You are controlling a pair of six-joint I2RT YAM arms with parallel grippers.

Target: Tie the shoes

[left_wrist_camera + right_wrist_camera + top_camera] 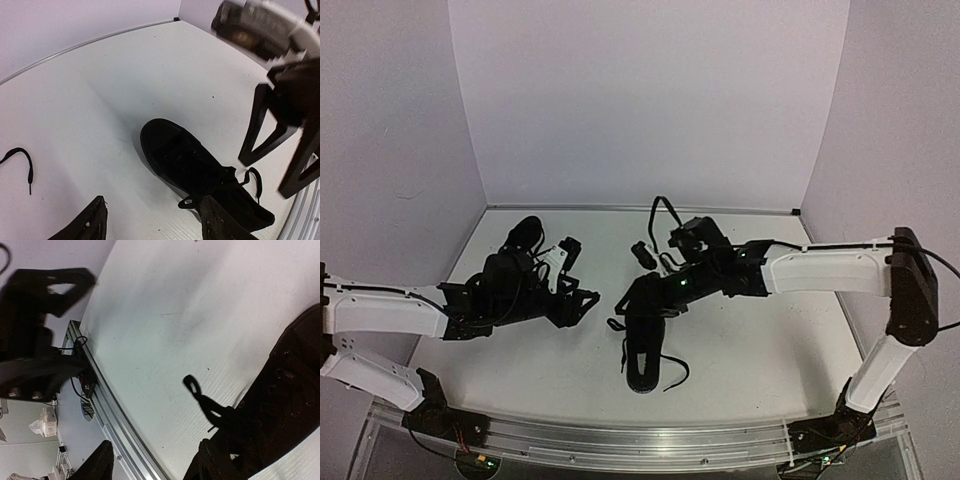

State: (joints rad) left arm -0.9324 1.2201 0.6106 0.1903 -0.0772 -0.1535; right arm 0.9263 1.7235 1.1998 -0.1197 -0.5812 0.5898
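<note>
One black shoe [645,352] lies near the front middle of the table with its thin laces untied and spread out. It also shows in the left wrist view [195,167] and in the right wrist view [287,405]. A small lace loop [199,394] sticks out from its side. My left gripper [578,300] [155,227] is open and empty, its right finger beside a lace loop [187,201]. My right gripper [638,298] [152,467] is open and empty, one finger against the shoe's side. A second black shoe [525,235] lies at the back left, partly hidden by my left arm.
The metal rail at the table's front edge [115,415] runs well in front of the right gripper. A loose black lace end [22,159] lies on the white table. White walls close the back and both sides. The two grippers face each other closely over the shoe.
</note>
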